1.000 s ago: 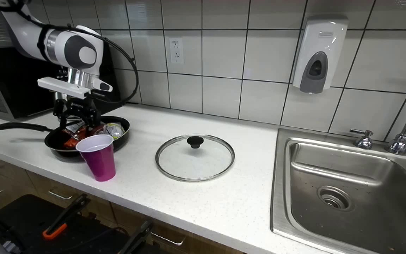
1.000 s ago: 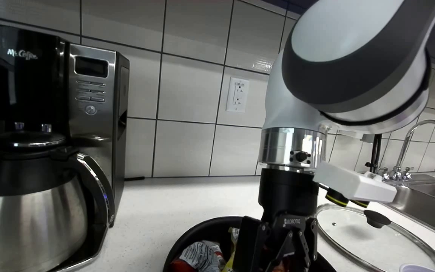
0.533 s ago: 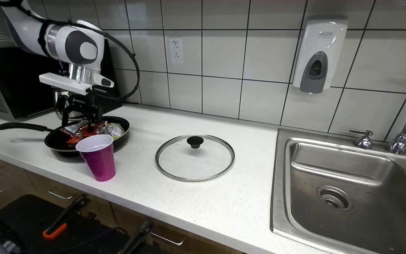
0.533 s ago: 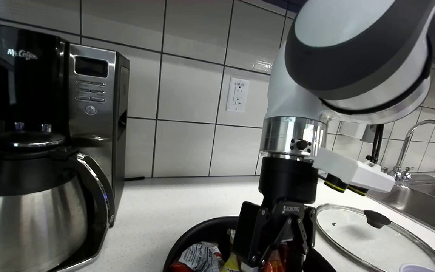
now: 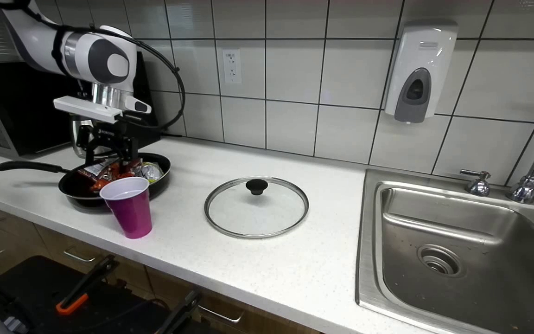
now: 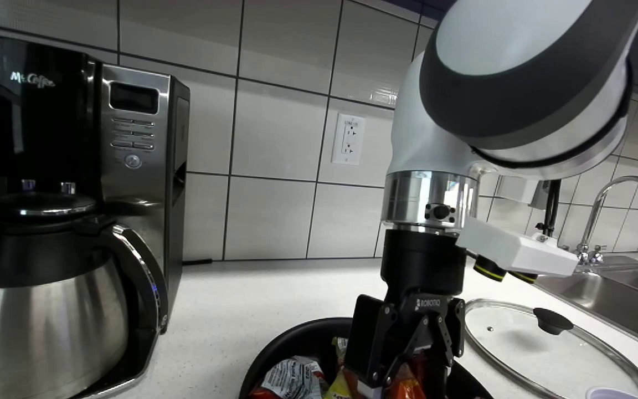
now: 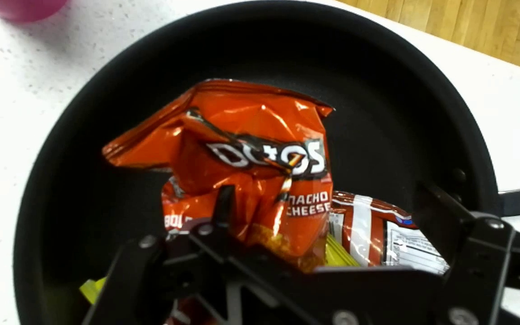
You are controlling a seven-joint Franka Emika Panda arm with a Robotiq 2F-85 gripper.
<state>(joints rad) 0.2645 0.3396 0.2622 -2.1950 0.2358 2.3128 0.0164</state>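
Note:
My gripper hangs point-down over a black frying pan; it also shows in the other exterior view. In the wrist view its fingers stand wide apart, with nothing clamped between them. A crumpled orange-red Doritos bag lies in the pan, partly behind the left finger. Whether that finger touches it I cannot tell. A brown-red bag with a white label and a yellow-green bag lie under the gripper, partly hidden by it.
A pink-purple cup stands close in front of the pan. A glass lid with a black knob lies beside them on the counter. The pan handle sticks out. A coffee maker stands near the pan; a steel sink is farther along.
My gripper has risen a little from inside the pan, showing more of the orange-red bag, and has shifted slightly sideways. The pan, cup and lid stay put.

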